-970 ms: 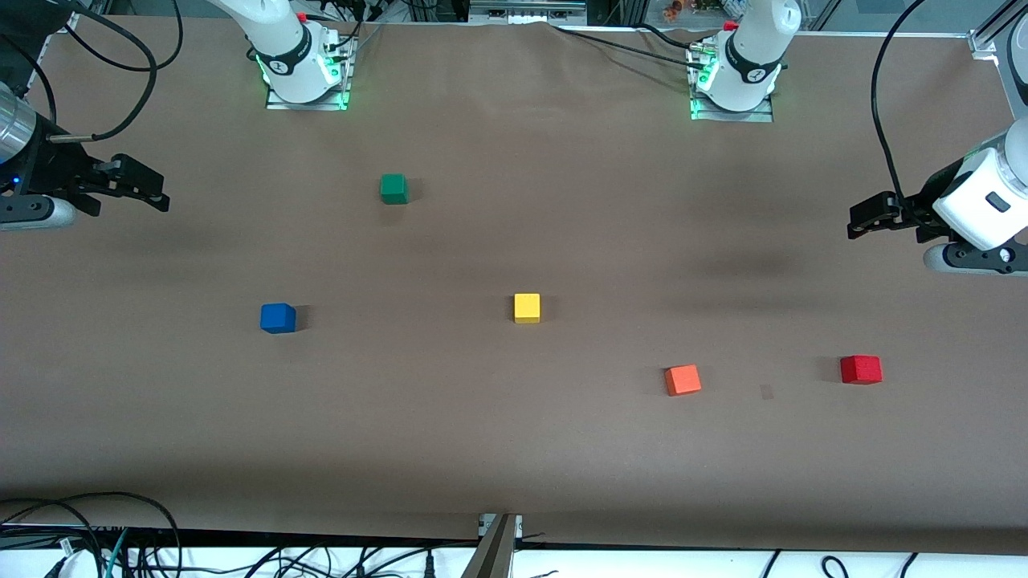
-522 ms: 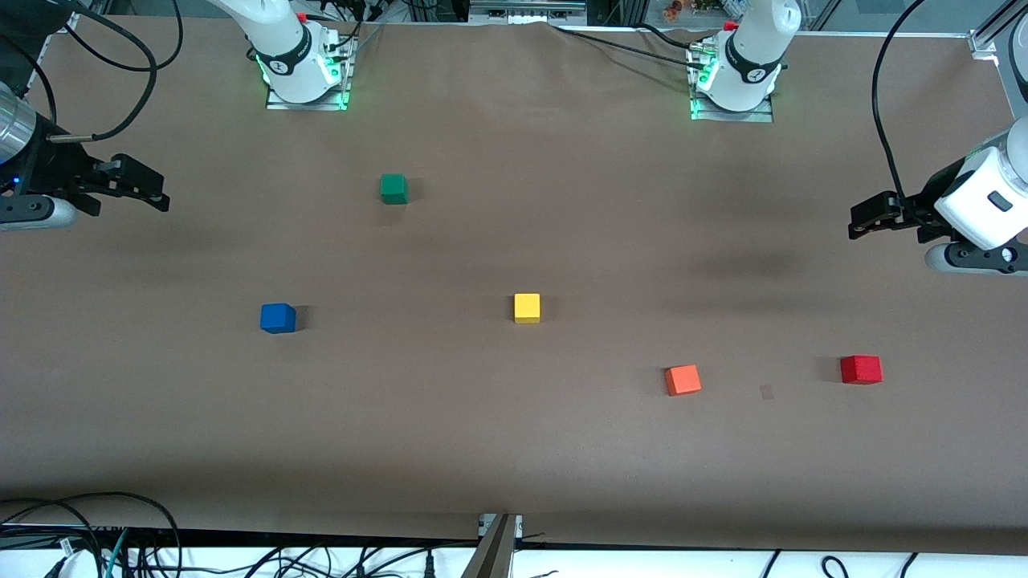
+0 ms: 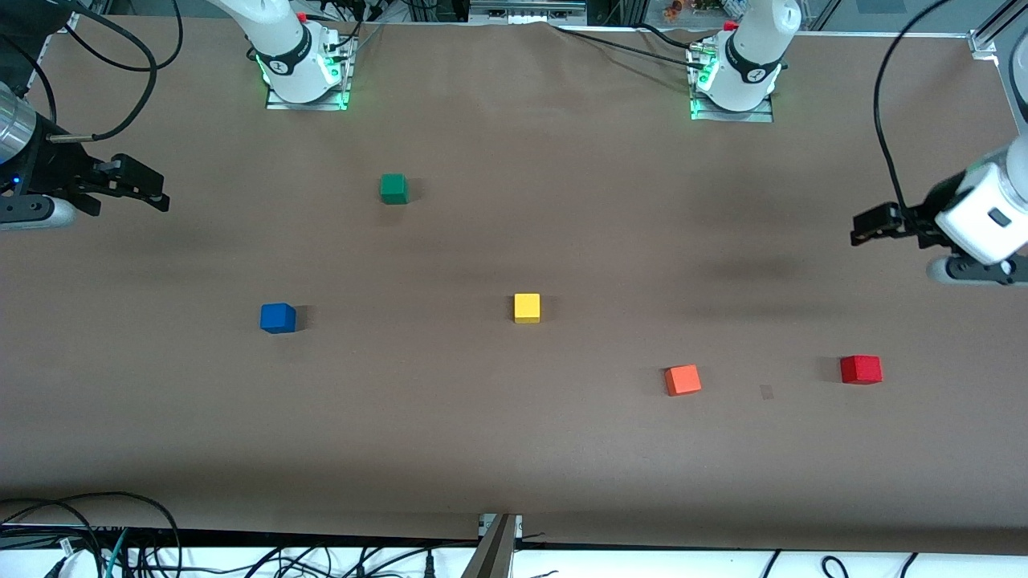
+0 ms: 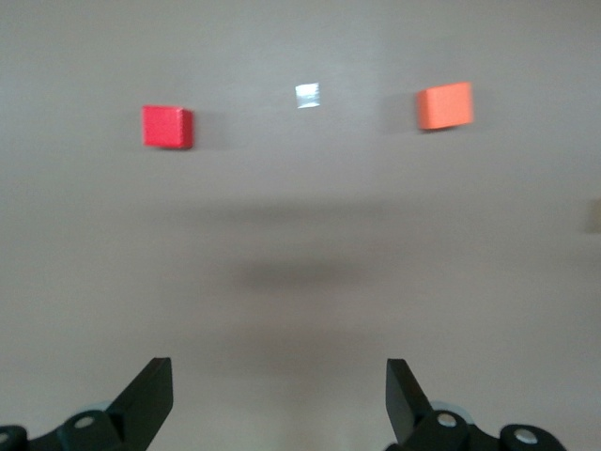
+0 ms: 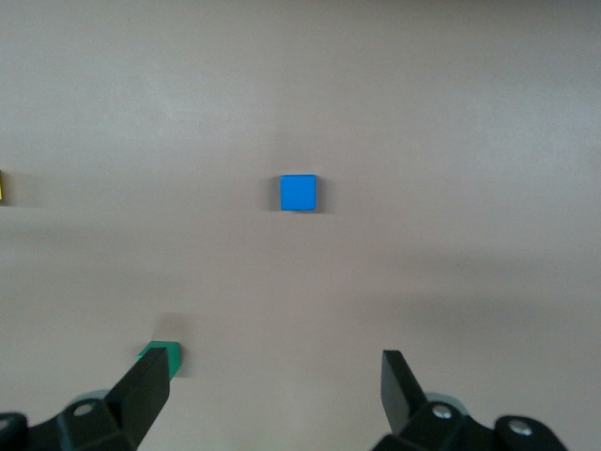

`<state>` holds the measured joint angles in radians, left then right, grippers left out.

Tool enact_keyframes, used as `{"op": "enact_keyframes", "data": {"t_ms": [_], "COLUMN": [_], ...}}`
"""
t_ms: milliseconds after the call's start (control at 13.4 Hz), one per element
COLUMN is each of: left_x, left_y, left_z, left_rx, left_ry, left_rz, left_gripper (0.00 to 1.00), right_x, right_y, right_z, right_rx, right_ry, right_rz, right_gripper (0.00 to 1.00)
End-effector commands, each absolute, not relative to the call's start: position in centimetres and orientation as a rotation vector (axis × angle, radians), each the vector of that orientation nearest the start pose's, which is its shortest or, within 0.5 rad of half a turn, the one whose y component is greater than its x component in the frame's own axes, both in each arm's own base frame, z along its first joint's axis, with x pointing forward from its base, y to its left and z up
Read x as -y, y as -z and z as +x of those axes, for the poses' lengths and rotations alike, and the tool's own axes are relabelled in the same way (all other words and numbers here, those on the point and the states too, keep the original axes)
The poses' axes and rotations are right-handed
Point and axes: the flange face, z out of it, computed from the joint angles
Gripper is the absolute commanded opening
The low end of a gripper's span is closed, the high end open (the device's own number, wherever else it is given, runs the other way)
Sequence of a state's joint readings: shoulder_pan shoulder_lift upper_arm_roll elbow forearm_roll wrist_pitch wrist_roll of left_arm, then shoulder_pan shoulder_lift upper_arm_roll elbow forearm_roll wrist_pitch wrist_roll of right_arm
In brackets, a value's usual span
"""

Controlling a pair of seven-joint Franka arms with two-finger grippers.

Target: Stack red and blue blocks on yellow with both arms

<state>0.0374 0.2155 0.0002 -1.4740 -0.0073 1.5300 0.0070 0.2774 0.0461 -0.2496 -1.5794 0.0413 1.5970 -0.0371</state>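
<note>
The yellow cube [image 3: 527, 308] sits on the brown table near its middle. The blue cube [image 3: 278, 318] lies toward the right arm's end and shows in the right wrist view [image 5: 299, 193]. The red cube [image 3: 861, 369] lies toward the left arm's end, nearer the front camera, and shows in the left wrist view [image 4: 167, 127]. My left gripper [image 3: 861, 227] is open and empty, up over the table at the left arm's end. My right gripper [image 3: 159, 195] is open and empty, up over the table at the right arm's end.
An orange cube [image 3: 683, 380] lies between the yellow and red cubes, nearer the front camera; it shows in the left wrist view [image 4: 444, 105]. A green cube [image 3: 393, 189] lies nearer the arm bases. A small grey patch [image 3: 766, 392] marks the table. Cables run along the front edge.
My left gripper has moved slightly toward the front camera. The right arm and all the cubes have not moved.
</note>
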Motion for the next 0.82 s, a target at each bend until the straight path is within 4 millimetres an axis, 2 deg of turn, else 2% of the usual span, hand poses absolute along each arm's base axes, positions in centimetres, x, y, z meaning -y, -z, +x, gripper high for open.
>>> {"op": "enact_keyframes", "data": {"t_ms": [0, 75, 224, 373, 522, 746], "left_x": [-6.4, -7.1, -10.8, -11.8, -14.3, -14.8], "left_y": [-49.4, -47.9, -45.6, -40.9, -36.2, -30.8], "left_z": [63.7, 64.5, 65.5, 67.3, 68.1, 69.0], "left_rx": [0.009, -0.031, 0.001, -0.148, -0.152, -0.15], "left_ry": [-0.31, -0.295, -0.235, -0.207, -0.187, -0.166], "left_rz": [-3.153, -3.138, -3.125, -3.132, -3.146, -3.144], "left_gripper": [1.0, 1.0, 1.0, 1.0, 1.0, 1.0], "right_x": [-2.3, -2.3, -2.3, -2.3, -2.2, -2.3], "right_y": [-60.3, -60.3, -60.3, -60.4, -60.4, -60.3], "right_z": [57.0, 57.0, 57.0, 57.0, 57.0, 57.0], "right_rx": [0.086, 0.086, 0.086, 0.086, 0.084, 0.086], "right_ry": [-0.053, -0.053, -0.053, -0.05, -0.05, -0.053], "right_rz": [-3.128, -3.128, -3.128, -3.128, -3.128, -3.128], "right_gripper": [1.0, 1.0, 1.0, 1.0, 1.0, 1.0]}}
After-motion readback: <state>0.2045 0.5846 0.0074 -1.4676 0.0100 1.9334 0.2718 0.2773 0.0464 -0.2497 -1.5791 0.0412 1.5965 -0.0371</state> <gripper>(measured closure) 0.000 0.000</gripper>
